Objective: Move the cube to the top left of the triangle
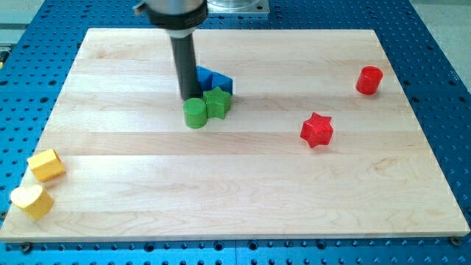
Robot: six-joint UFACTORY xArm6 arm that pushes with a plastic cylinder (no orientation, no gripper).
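Two blue blocks sit side by side in the upper middle of the board. The left one [204,76] looks like the cube and is partly hidden by my rod. The right one [224,82] looks like the triangle. My tip [184,98] is down on the board just left of the blue cube, touching or nearly touching it. It stands right behind a green cylinder [196,113]. A green star [217,101] sits against the cylinder's right, directly below the blue blocks.
A red star [317,130] lies right of centre and a red cylinder [369,79] at the upper right. A yellow block [45,165] and a yellow heart-like block [31,200] sit at the lower left edge of the wooden board [243,191].
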